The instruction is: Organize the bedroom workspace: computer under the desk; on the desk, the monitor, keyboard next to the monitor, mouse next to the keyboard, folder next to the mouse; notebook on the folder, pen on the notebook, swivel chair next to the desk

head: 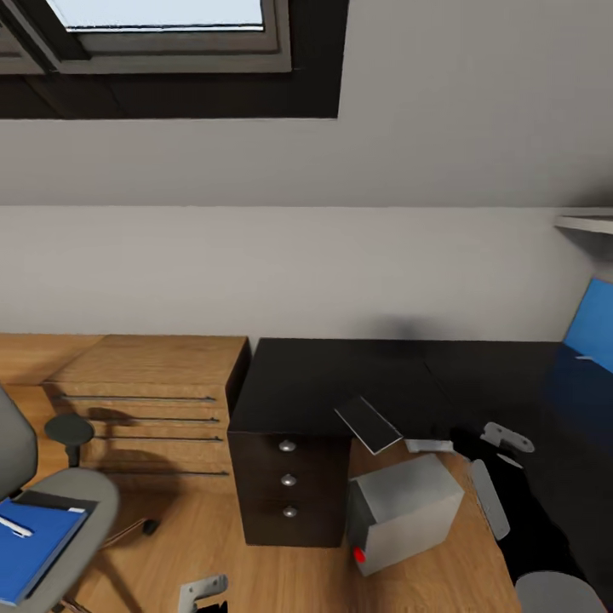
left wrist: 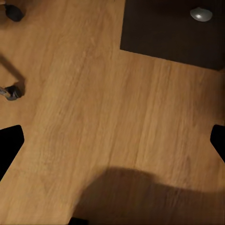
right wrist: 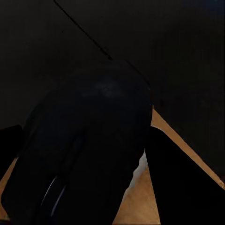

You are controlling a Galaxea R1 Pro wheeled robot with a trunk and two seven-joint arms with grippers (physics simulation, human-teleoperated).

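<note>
Looking down from the head view, a black desk (head: 358, 383) is seen against a pale wall, with a three-knob drawer unit (head: 289, 489) built under its left end. A wooden dresser (head: 145, 400) stands just beside the desk on the left. A window (head: 162, 34) is set in the sloped wall above, and a blue panel (head: 592, 328), possibly the monitor, rests on the desk's far right end.

On the wood floor (head: 255, 570) beneath the desk's edge, the grey computer (head: 400, 511) stands tilted, a red spot on its lower front corner. A flat dark slab (head: 368, 424) leans at the desk's edge just above it; what it is cannot be told.

At the lower left, the swivel chair (head: 72, 511) is seen, well apart from the desk, with the blue folder (head: 30, 545) lying on its seat and a white pen (head: 15, 528) on top of the folder.

The left gripper (left wrist: 112, 140) is held over bare floor near the drawer unit, its fingers (left wrist: 9, 145) spread wide apart with nothing between them.

The right gripper (right wrist: 89, 159) is seen in the right wrist view with a dark rounded mouse (right wrist: 89, 150) between its fingers, seemingly clamped, above the black desk surface.
</note>
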